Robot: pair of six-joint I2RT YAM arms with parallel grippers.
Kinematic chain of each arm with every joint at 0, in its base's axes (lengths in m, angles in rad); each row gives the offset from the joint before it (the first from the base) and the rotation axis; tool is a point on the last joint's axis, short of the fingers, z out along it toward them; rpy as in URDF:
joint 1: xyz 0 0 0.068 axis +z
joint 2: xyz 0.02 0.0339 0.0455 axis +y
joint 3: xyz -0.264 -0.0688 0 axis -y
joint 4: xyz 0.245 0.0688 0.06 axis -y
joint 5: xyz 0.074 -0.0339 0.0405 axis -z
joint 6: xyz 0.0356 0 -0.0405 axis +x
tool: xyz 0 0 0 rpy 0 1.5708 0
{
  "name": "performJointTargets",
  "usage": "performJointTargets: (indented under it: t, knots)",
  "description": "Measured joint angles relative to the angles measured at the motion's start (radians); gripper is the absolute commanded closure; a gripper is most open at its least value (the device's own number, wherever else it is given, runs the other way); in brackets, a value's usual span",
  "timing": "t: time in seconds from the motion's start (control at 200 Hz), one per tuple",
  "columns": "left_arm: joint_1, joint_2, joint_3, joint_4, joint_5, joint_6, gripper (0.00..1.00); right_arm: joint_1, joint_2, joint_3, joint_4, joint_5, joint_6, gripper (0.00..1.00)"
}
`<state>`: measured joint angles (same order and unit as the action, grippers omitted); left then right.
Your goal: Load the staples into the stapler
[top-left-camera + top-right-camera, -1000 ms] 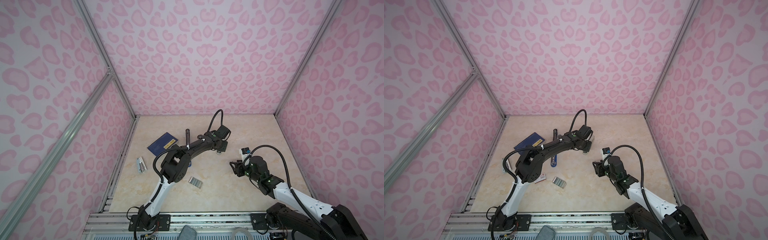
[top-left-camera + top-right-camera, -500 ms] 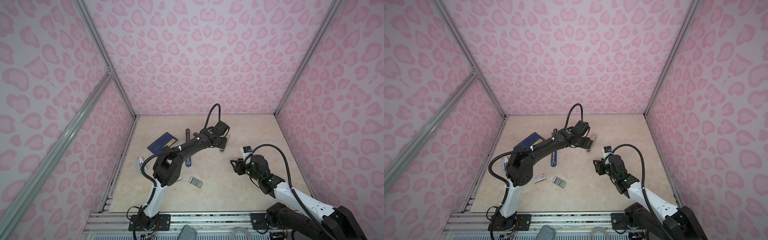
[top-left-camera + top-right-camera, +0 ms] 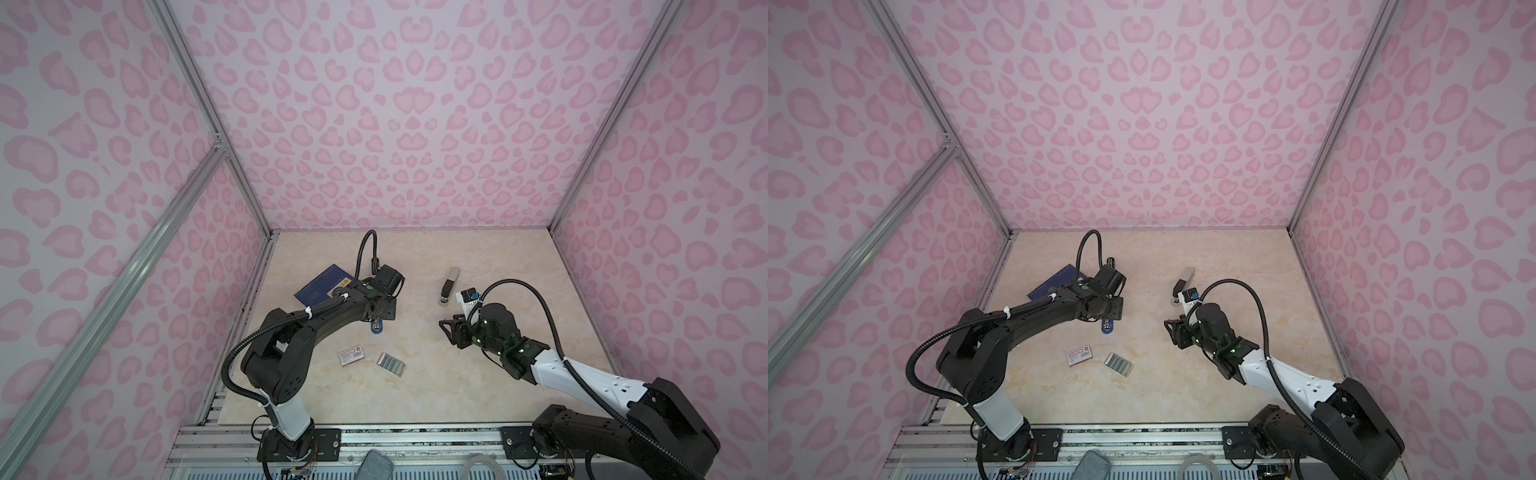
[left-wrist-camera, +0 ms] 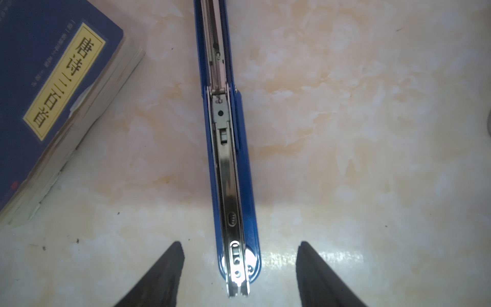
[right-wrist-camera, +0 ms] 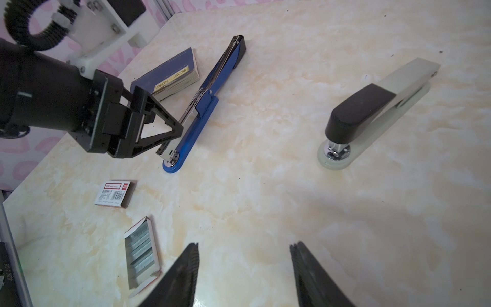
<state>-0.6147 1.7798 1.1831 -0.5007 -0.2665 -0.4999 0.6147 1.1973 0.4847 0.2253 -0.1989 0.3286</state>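
The blue stapler (image 4: 228, 170) lies opened flat on the table, its shiny metal magazine (image 5: 170, 155) facing up. My left gripper (image 4: 240, 243) hovers over the stapler's front end (image 3: 377, 328) with both fingers spread wide and nothing held. The staples (image 5: 140, 252) sit as grey strips in a small white tray (image 3: 390, 363) nearer the front edge, also in a top view (image 3: 1118, 362). Their white sleeve (image 5: 115, 194) with red label lies beside it (image 3: 352, 355). My right gripper (image 5: 245, 244) is open and empty, right of the tray (image 3: 449, 330).
A white and black stapler (image 3: 449, 284) stands closed at the back right, also seen in the right wrist view (image 5: 372, 111). A dark blue booklet (image 4: 39, 106) with a yellow label lies left of the blue stapler (image 3: 322, 286). Pink walls enclose the table.
My left gripper has opened and swung back from the white and black stapler to above the blue stapler's front end. The right arm has moved a little to the left.
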Motion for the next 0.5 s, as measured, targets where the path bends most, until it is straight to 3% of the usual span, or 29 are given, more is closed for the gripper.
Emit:
performJointTargets:
  t: [0.16,0.505]
  knots:
    - [0.014,0.069,0.007,0.023,-0.002,-0.022,0.36,0.003,-0.014,-0.014,0.01,0.014,0.001,0.42]
    - [0.018,0.146,0.043,0.049,0.044,-0.059,0.67,0.004,-0.031,-0.032,0.014,0.039,0.0,0.42]
